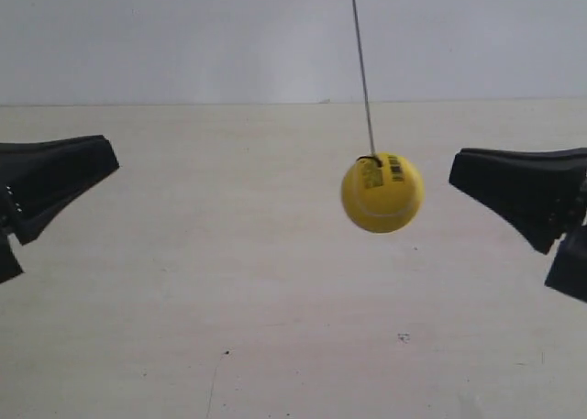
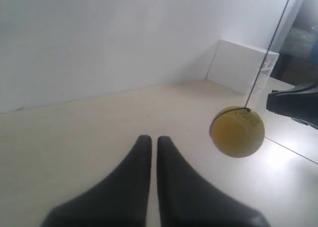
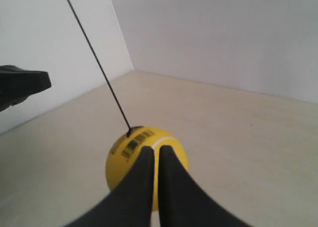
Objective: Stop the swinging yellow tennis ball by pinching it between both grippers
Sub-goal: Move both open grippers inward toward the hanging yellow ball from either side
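The yellow tennis ball [image 1: 382,192] hangs on a thin dark string [image 1: 362,61] above the pale tabletop, right of centre in the exterior view. It carries a black barcode print and looks slightly blurred. My right gripper [image 1: 457,167] is level with the ball and a short gap to its right. In the right wrist view the ball [image 3: 124,160] sits just beyond that shut gripper [image 3: 155,150], apart from it. My left gripper [image 1: 108,153] is far off at the left, shut and empty. From its wrist view [image 2: 149,139] the ball [image 2: 237,131] hangs well ahead, off to one side.
A pale wooden tabletop [image 1: 275,327] lies below, with a plain white wall [image 1: 183,34] behind. The left wrist view shows a white box [image 2: 243,63] at the table's far corner and a dark area [image 2: 303,48] beyond it. The ball is the only thing hanging between the grippers.
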`<control>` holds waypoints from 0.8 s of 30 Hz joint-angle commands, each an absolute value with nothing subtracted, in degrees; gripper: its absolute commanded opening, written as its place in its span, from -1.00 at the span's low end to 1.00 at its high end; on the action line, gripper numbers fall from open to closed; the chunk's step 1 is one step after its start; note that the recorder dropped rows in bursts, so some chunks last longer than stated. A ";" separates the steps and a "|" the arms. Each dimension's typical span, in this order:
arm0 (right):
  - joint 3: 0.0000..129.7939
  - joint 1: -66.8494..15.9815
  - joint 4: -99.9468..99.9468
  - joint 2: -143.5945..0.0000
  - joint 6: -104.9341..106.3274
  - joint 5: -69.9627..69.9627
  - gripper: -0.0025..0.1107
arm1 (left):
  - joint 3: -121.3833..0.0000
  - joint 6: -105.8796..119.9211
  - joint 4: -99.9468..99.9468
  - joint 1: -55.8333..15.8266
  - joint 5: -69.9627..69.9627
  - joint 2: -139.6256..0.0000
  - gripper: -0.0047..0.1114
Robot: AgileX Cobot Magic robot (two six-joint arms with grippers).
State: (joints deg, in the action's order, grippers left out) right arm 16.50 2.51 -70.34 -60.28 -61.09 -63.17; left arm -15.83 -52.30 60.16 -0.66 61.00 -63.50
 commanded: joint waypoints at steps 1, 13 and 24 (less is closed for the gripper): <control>16.89 -2.85 -65.92 -66.09 -51.11 -63.34 -0.96 | -16.08 -41.04 54.41 -4.97 63.34 -70.91 -0.84; 26.91 -16.65 -60.10 -82.85 -41.46 -53.25 -0.96 | -20.03 -25.34 49.35 -11.98 63.93 -82.96 -0.84; 27.05 -16.65 -59.72 -83.96 -37.95 -58.57 -0.96 | -20.03 -20.89 46.40 -11.98 62.44 -83.31 -0.84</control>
